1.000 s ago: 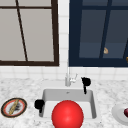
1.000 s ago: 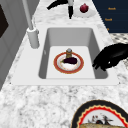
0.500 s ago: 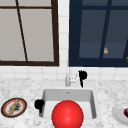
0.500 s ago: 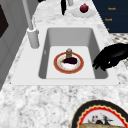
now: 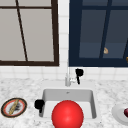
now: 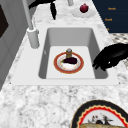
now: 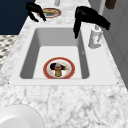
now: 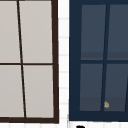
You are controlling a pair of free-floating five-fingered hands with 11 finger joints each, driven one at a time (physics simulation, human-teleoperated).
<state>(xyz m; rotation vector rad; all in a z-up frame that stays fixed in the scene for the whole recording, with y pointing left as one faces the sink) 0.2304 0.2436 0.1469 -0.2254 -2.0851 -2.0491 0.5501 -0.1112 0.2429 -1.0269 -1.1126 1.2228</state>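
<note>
The right hand [image 5: 79, 73] hangs in the air just beside the faucet [image 5: 67, 79], on its right, with straight fingers pointing at the back wall and only the thumb pointing down; it holds nothing. From the right side the same hand [image 7: 86, 17] shows its fingers [image 7: 75, 31] reaching toward the wall and its thumb hanging down by the basin's back edge, close to the faucet base [image 7: 94, 38]. Below and forward of it, on the basin floor, lies a red-rimmed plate [image 6: 68, 62] carrying a dark piece of food and a small brown item. The left hand [image 5: 39, 104] hovers at the sink's front left corner, fingers curled inward and gripping nothing. Further left of that hand, on the marble counter [image 5: 25, 87], sits a patterned plate [image 5: 13, 107]. A red ball [image 5: 67, 115] covers the basin's front in the front view.
</note>
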